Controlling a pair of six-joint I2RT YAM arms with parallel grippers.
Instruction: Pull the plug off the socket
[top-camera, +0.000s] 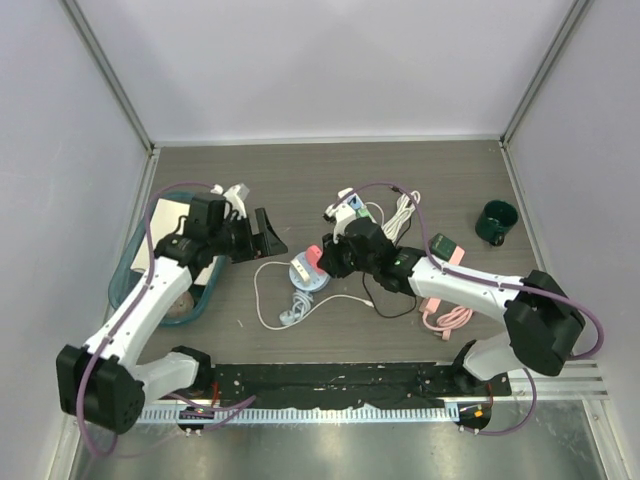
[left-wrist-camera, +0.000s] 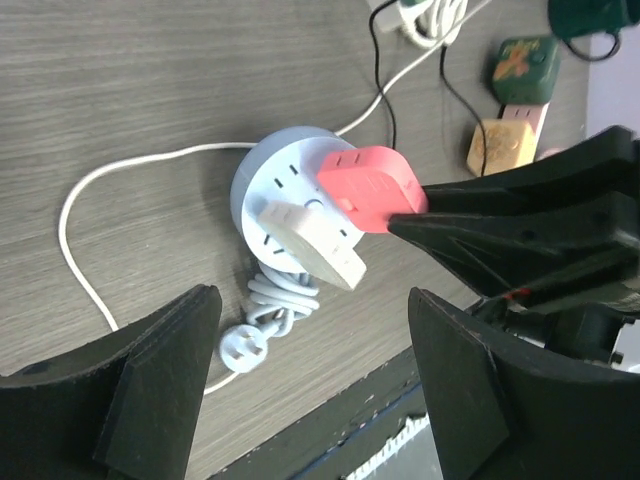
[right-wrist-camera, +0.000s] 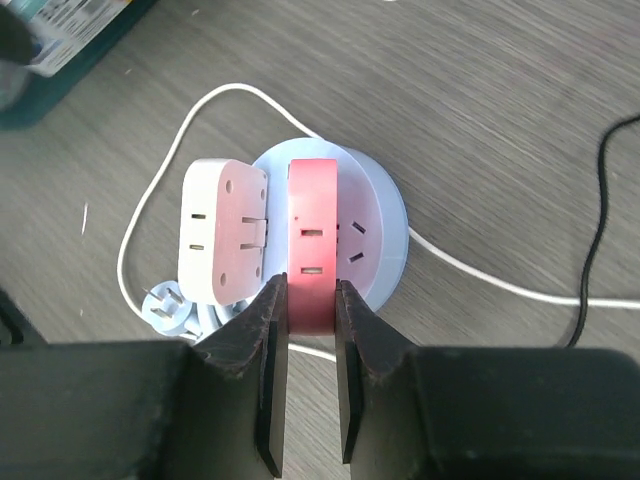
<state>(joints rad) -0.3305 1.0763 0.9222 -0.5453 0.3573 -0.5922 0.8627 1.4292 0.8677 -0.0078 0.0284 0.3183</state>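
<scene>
Red plug, a smooth rounded block of glossy plastic, is pinched on its flat sides by the right gripper, black jaws clamped tight on it. It sits in the round pale-blue socket, right beside a boxy white plug. A thin white cable loops across the grey wood-grain table. All this lies near the table's middle, slightly toward the left edge. The left gripper hangs spread wide, holding nothing.
</scene>
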